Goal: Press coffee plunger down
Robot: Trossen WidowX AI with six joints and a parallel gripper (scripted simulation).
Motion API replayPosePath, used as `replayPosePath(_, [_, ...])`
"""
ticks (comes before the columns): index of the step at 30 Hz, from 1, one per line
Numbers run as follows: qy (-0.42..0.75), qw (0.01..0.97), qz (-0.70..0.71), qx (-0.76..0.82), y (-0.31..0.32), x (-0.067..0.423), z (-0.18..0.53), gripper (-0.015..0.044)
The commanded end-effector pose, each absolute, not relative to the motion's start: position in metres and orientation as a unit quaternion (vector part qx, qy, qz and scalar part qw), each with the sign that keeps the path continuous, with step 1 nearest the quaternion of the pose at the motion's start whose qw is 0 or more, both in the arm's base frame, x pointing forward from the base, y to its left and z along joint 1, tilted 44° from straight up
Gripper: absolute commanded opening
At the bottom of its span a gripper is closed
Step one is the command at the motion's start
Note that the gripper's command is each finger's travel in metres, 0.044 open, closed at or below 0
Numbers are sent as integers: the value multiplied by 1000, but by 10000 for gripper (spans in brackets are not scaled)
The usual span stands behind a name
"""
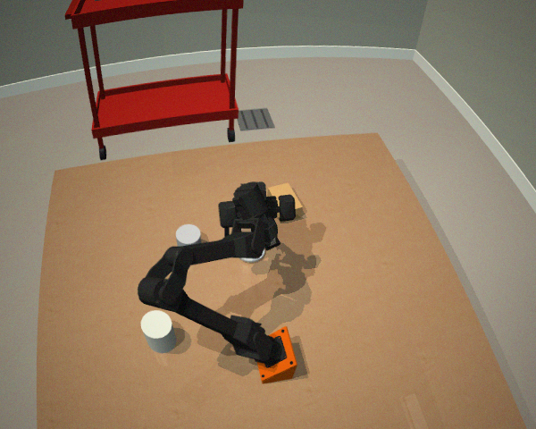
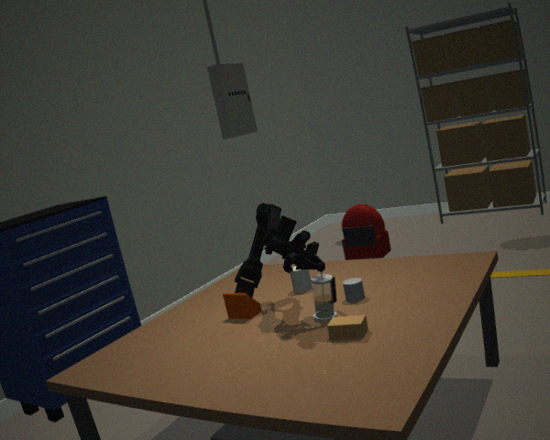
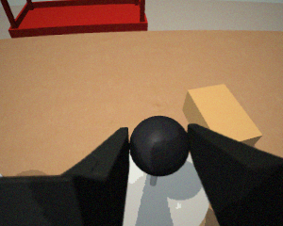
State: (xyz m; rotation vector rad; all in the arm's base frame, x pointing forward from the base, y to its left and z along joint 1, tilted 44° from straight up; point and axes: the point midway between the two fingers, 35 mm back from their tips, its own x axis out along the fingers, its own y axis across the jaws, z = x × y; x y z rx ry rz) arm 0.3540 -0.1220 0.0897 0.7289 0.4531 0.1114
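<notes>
The coffee press (image 2: pixel 323 295) (image 1: pixel 253 260) is a clear glass cylinder standing upright on the table, mostly hidden under the arm in the top view. Its plunger knob (image 3: pixel 158 145) is a black ball. My gripper (image 3: pixel 158 133) (image 2: pixel 317 268) is shut on the plunger knob, one dark finger on each side of it. The gripper sits low, just above the press lid, whose pale top (image 3: pixel 156 202) shows below the knob in the wrist view. A short bit of the rod shows under the knob.
A tan block (image 1: pixel 288 192) (image 2: pixel 346 327) (image 3: pixel 220 114) lies next to the press. Two grey-white cylinders (image 1: pixel 188 234) (image 1: pixel 157 330) (image 2: pixel 353 290) stand nearby. The orange arm base (image 1: pixel 278 355) (image 2: pixel 240 305) is at the table's near side. A red cart (image 1: pixel 162 101) stands beyond the table.
</notes>
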Motion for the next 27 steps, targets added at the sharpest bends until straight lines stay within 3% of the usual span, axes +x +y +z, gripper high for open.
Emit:
replayPosePath(1, [234, 898, 64, 366, -114, 354, 81, 128])
replayPosePath(27, [234, 898, 64, 366, -117, 356, 80, 128])
